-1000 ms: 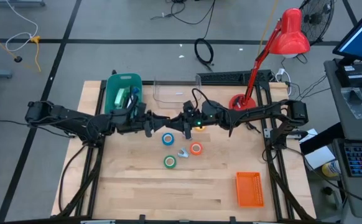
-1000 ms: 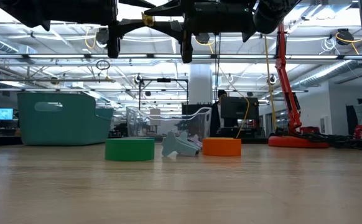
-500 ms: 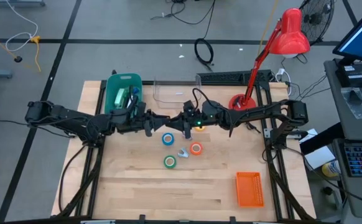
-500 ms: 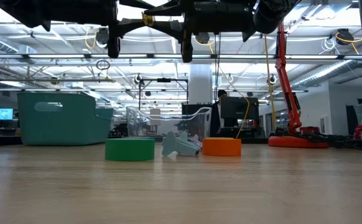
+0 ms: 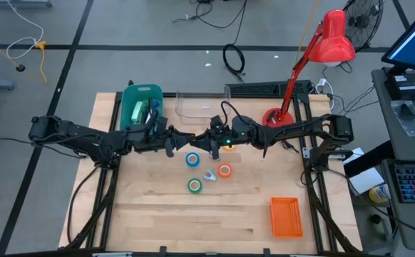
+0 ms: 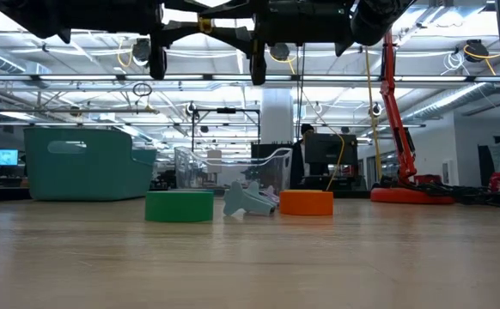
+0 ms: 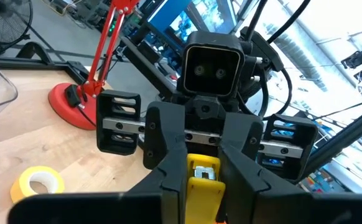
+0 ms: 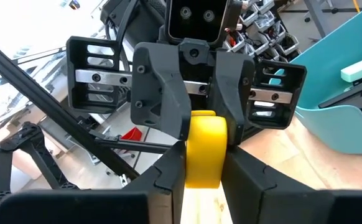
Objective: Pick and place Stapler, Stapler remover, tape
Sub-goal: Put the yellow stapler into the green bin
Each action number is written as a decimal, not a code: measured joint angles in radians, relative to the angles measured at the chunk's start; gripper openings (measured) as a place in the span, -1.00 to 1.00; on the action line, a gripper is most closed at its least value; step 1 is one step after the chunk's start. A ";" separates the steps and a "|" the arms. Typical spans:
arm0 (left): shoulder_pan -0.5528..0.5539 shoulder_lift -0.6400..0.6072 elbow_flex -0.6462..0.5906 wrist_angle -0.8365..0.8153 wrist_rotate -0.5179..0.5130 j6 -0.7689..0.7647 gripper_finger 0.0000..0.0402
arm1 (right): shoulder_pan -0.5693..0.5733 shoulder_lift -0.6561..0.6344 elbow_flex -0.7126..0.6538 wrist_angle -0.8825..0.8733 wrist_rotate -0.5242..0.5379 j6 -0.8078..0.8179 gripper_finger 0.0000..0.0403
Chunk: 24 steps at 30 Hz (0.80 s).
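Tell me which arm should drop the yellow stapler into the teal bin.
Left. The left gripper and right gripper both clamp the yellow stapler mid-table, but the teal bin sits beside the left arm; the right would reach across.

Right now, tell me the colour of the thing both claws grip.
Yellow: the blocky yellow stapler, best in the right wrist view.

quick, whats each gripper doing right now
left gripper: shut on the yellow stapler, above the table.
right gripper: shut on the same yellow stapler.
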 joint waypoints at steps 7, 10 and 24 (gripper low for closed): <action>0.023 0.001 0.000 0.000 0.012 -0.004 -0.68 | -0.002 0.000 0.000 -0.002 -0.014 0.013 -0.53; 0.030 0.001 0.000 -0.001 0.022 -0.002 -0.68 | -0.004 0.001 0.000 -0.014 -0.061 -0.003 -0.52; 0.062 -0.003 0.000 -0.039 0.050 0.011 -0.68 | -0.026 0.001 0.001 -0.126 -0.148 -0.031 -0.51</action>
